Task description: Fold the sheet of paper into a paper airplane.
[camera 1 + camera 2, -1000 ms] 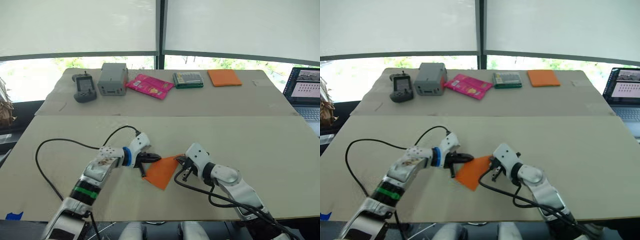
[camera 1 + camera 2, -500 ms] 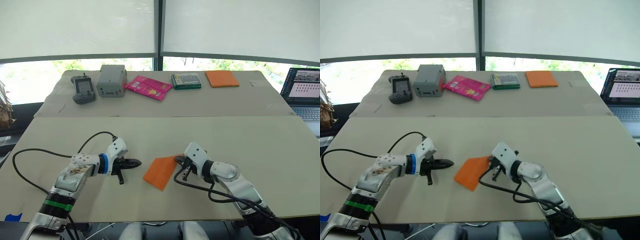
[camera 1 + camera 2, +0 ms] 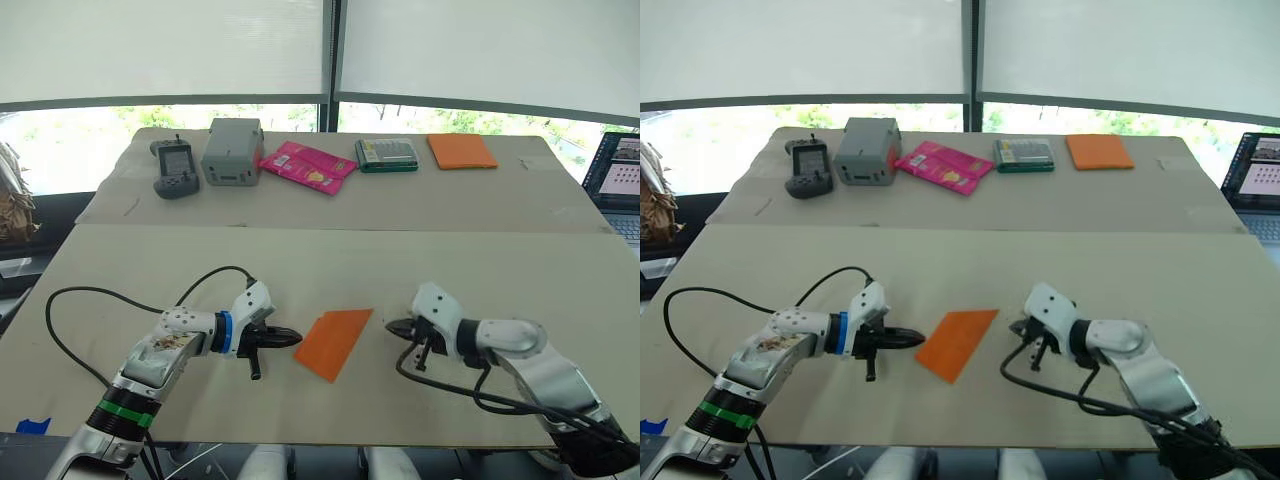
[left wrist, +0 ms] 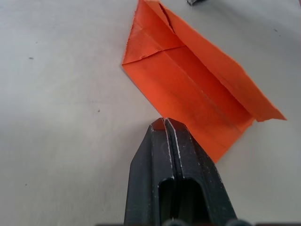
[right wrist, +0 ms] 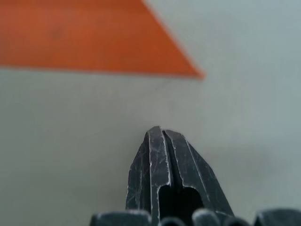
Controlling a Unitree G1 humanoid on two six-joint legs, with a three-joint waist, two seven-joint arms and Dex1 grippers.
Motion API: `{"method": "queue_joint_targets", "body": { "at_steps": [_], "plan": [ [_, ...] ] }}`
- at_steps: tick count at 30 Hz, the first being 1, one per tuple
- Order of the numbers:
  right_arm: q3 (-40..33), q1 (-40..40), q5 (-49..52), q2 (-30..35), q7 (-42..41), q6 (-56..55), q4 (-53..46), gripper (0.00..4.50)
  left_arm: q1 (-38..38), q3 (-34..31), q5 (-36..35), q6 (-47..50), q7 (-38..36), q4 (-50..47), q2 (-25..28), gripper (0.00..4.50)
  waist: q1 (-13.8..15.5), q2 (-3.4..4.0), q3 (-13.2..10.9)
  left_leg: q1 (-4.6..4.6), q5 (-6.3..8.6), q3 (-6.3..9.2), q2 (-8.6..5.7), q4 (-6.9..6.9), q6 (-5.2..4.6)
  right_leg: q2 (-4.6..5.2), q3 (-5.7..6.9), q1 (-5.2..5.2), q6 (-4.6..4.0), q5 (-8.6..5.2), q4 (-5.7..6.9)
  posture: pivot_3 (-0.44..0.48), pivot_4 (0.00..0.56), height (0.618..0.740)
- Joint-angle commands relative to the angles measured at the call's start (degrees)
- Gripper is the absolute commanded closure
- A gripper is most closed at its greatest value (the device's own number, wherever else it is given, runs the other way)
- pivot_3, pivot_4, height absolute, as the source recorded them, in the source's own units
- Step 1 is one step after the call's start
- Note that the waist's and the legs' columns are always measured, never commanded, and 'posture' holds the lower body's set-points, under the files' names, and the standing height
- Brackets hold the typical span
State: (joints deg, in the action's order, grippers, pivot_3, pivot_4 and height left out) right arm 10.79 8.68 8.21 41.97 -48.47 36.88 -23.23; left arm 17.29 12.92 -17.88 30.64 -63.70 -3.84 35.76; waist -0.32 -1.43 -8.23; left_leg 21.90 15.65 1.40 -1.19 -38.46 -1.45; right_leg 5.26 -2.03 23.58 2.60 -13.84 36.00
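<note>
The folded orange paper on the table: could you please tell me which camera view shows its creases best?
The left wrist view: the folded orange paper lies close ahead of the shut left gripper, its layered folds and flap plain. The two head views show it as a flat slanted shape between the grippers. The right wrist view shows one pointed corner beyond the shut right gripper.

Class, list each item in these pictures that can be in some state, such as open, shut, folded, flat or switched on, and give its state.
Sheet of paper: partly folded and creased, lying loose on the table, touched by neither gripper.
Left gripper: jaws shut, empty, tip just beside the paper.
Right gripper: jaws shut, empty, apart from the paper.
Laptop: open, screen lit.
Orange rectangle: flat and uncreased.
</note>
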Motion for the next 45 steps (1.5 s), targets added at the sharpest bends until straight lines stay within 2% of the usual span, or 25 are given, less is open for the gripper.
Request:
{"method": "queue_joint_targets", "body": {
  "at_steps": [1,4,11,14,19,22,25,30,32,34,36,40,45],
  "plan": [
    [1.75,0.14,-0.82,0.01,0.97,1.97,-0.2,4.5,-0.62,2.01,0.48,0.79,-0.26,-1.02,-0.15,4.48,-0.06,-0.01,-0.01,-0.06,0.0,0.0,0.01,-0.06,0.0,-0.02,0.01,-0.09,0.0,0.0,0.0,0.0,0.15,0.74],
    [1.36,0.99,-0.16,-0.2,1.01,2.25,-0.2,4.5,0.23,-0.15,-0.56,2.32,1.33,-0.22,-0.23,4.48,-0.18,-0.02,-0.01,-0.29,0.01,0.01,0.04,-0.21,-0.01,-0.03,0.04,-0.38,0.01,0.0,0.0,0.0,0.15,0.74],
    [-0.25,2.16,2.36,-0.29,0.04,2.0,-1.15,4.5,2.62,-5.05,-6.14,7.85,-0.55,-0.36,1.38,4.48,-0.37,-0.05,-0.1,-0.21,0.01,0.04,0.05,-0.29,-0.01,-0.08,0.07,-0.31,0.04,0.02,0.07,0.0,0.15,0.74],
    [-0.75,2.75,3.29,-0.44,0.3,2.47,-1.72,4.5,3.4,-6.3,-9.12,11.04,-1.5,-2.0,1.54,3.67,-0.38,-0.04,-0.18,-0.16,0.01,0.04,0.03,-0.31,-0.01,-0.06,0.07,-0.29,0.04,0.02,0.07,0.0,0.15,0.74],
    [-0.23,3.26,2.63,-0.48,1.2,2.52,-1.39,4.5,6.46,-9.14,-16.57,19.86,0.36,-4.59,-0.57,1.96,-0.28,-0.08,-0.43,-0.07,0.01,0.05,0.03,-0.38,-0.01,-0.04,0.08,-0.23,0.06,0.03,0.09,0.0,0.15,0.74],
    [-0.22,3.02,2.28,-0.59,2.12,2.57,-1.19,4.5,9.16,-10.32,-19.89,25.69,3.49,-4.72,-2.66,0.98,-0.22,-0.08,-0.45,-0.01,0.01,0.1,0.01,-0.44,-0.01,-0.04,0.12,-0.21,0.07,0.04,0.13,0.0,0.15,0.74],
    [-0.26,2.81,1.73,-0.7,3.19,2.54,-0.99,4.5,12.25,-10.64,-19.11,29.47,9.4,-2.08,-5.21,0.02,-0.3,-0.09,-0.45,-0.01,0.01,0.1,-0.01,-0.45,-0.01,-0.04,0.11,-0.21,0.08,0.05,0.12,0.0,0.15,0.74],
    [-0.58,2.09,0.95,-0.81,5.48,2.23,-1.24,4.5,20.29,-17.61,-22.95,41.89,19.95,4.49,-12.39,0.02,-0.28,-0.21,-0.53,0.0,0.0,0.11,-0.04,-0.49,-0.01,-0.05,0.12,-0.2,0.09,0.05,0.19,0.0,0.15,0.74],
    [-0.97,1.63,0.81,-1.23,6.32,0.69,-1.63,4.5,24.54,-18.31,-24.36,50.19,20.87,8.21,-12.58,0.02,-0.31,-0.27,-0.56,0.0,0.0,0.13,-0.08,-0.5,-0.01,-0.05,0.12,-0.19,0.1,0.06,0.2,0.0,0.15,0.74],
    [-2.61,-0.38,5.14,-0.8,2.64,-0.76,-5.06,4.5,29.4,-15.98,-27.28,58.59,16.82,12.63,-10.59,0.02,-0.4,-0.27,-0.57,0.0,0.0,0.13,-0.15,-0.5,-0.01,-0.05,0.12,-0.18,0.1,0.06,0.22,0.0,0.15,0.74],
    [-4.89,-2.22,8.75,0.16,-0.59,-1.72,-7.65,4.5,32.36,-12.31,-27.37,60.18,14.42,15.24,-8.78,0.02,-0.44,-0.27,-0.57,0.07,0.0,0.14,-0.26,-0.48,-0.01,-0.06,0.12,-0.08,0.11,0.06,0.22,0.0,0.15,0.74],
    [-8.95,-4.46,14.61,1.41,-4.16,-1.18,-10.93,4.5,35.75,-3.86,-24.44,57.38,10.87,19.07,-6.57,0.02,-0.55,-0.27,-0.58,0.1,-0.01,0.14,-0.22,-0.48,0.0,-0.02,0.08,-0.05,0.12,0.06,0.19,0.0,0.15,0.74],
    [-9.89,-5.6,15.83,2.71,-4.56,-1.41,-12.84,4.5,38.23,6.53,-21.01,52.18,4.87,21.87,-5.8,0.02,-0.36,-0.27,-0.58,0.07,-0.04,0.13,-0.21,-0.48,0.05,-0.03,0.05,-0.05,0.12,0.07,0.24,0.0,0.15,0.74]
  ]
}}
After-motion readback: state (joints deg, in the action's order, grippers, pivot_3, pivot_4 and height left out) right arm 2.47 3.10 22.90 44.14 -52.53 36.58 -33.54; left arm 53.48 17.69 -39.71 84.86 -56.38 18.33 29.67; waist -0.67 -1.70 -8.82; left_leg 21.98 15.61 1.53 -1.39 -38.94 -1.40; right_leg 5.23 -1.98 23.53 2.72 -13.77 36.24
